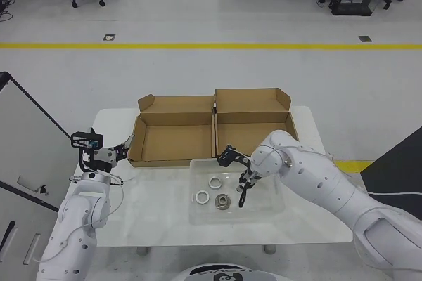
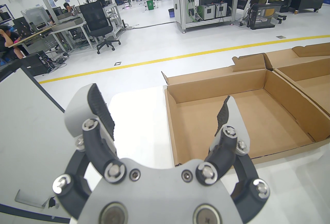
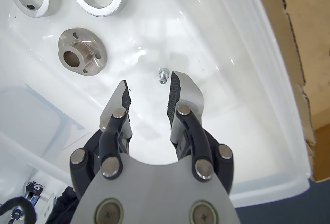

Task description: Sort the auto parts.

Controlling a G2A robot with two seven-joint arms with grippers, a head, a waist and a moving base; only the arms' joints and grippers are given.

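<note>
The right gripper (image 3: 149,79) is hanging low inside the white tray (image 3: 257,80). Its fingers are standing apart with nothing between them, spread, I judge, to take the small stud (image 3: 163,75) that is lying just off one fingertip, near the middle of the tray's floor. The stud is looking like a short silvery pin with a wider head, possibly threaded, though it is too small to tell.

Toward the tray's left side, three larger parts are waiting apart from one another: two plain aluminium rings (image 3: 38,12) (image 3: 99,10) with set-screw holes, and a flanged hub (image 3: 82,54) with a bored centre.

The tray is sitting by the table's (image 1: 302,119) front edge, just before two open cardboard boxes (image 1: 176,144) (image 1: 253,137) — likely the bins for sorting, both showing bare floors.

The left gripper (image 2: 162,102) is hovering by the left box's outer corner, its fingers wide apart and holding nothing, seemingly parked clear of the work.
</note>
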